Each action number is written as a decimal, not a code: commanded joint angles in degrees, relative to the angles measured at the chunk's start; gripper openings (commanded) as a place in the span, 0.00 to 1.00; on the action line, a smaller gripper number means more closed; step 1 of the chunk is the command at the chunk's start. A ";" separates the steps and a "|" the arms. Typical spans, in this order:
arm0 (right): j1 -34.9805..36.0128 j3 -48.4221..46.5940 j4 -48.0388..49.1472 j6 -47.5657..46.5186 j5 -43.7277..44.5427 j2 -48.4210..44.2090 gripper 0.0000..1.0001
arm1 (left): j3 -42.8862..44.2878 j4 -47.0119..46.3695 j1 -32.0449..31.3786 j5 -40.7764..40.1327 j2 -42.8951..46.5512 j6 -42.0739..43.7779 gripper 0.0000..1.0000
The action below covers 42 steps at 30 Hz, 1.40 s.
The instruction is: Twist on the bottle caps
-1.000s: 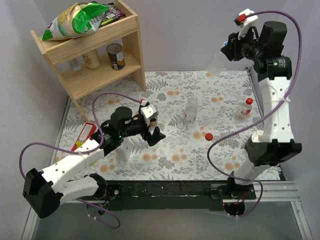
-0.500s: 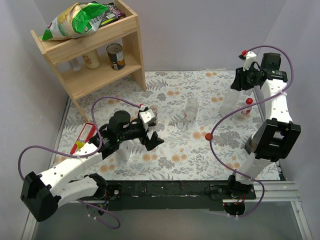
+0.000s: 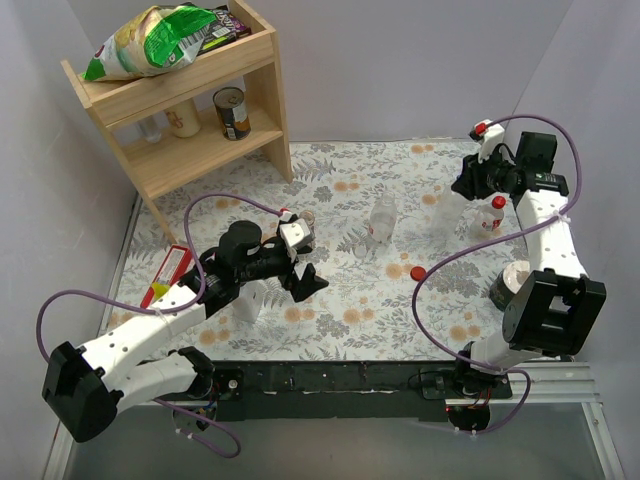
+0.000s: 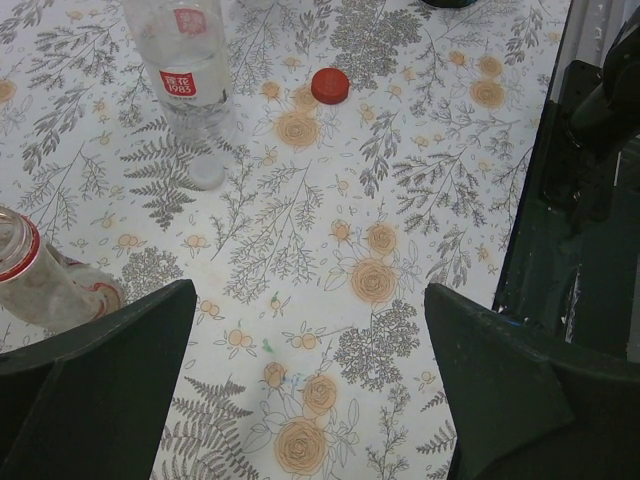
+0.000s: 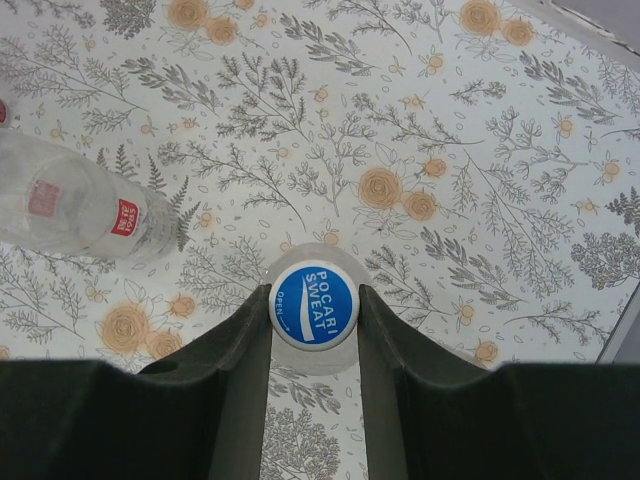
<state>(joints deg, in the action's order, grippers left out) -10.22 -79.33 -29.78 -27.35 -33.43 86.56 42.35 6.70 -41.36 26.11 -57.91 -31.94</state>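
- Two dark fingers of the right tool (image 5: 313,318) are clenched on a blue cap (image 5: 313,304), one on each side of it.
- Under that cap stands a clear bottle (image 3: 449,210). The cap hides nearly all of it in the wrist view and it is faint from above, so I cannot tell whether its base meets the surface (image 3: 350,320).
- Just beside it, toward the right edge, stands a red-capped bottle (image 3: 490,216).
- Released and spread wide, the left tool (image 4: 310,400) holds nothing and hangs over the flowered surface. The lower frame edge cuts off both its fingers.
- Close by its left finger is a second bottle (image 4: 45,285) with a red ring at the neck. The frame edge and the finger cut it off, and I cannot tell whether it is upright or lying.
- Farther ahead stands a labelled bottle (image 4: 190,85), its top out of the wrist frame. A loose red cap (image 4: 330,86) lies near it, not touching.
- Bare patterned surface stretches from the left tool to that cap.
- The left arm partly hides a pale bottle (image 3: 247,300).
- A dark rail (image 4: 560,200) bounds the near edge, to the right in the left wrist view.
- A wooden shelf (image 3: 200,130) fills the far left corner, well apart from both tools.
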 commanded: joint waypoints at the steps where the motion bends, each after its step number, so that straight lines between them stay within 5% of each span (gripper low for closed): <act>1: 0.11 2.69 5.70 -0.95 -0.23 -3.24 0.01 | 0.54 -1.25 0.32 1.40 -0.27 0.57 0.98; 17: -0.07 7.44 10.80 -1.12 1.35 -4.04 0.05 | 0.45 -0.46 0.41 0.96 -0.19 1.18 0.98; 31: -0.07 7.26 7.98 -0.68 1.88 -3.51 0.46 | 0.54 -0.72 0.41 1.14 -0.45 0.92 0.98; 42: -0.15 6.65 7.72 -0.42 2.23 -3.24 0.53 | 0.37 -0.81 0.32 1.31 -0.54 1.01 0.98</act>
<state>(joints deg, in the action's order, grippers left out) -10.22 -71.42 -22.55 -28.18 -31.33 83.99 42.35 6.42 -41.34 26.41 -58.74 -31.73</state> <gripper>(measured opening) 0.507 0.982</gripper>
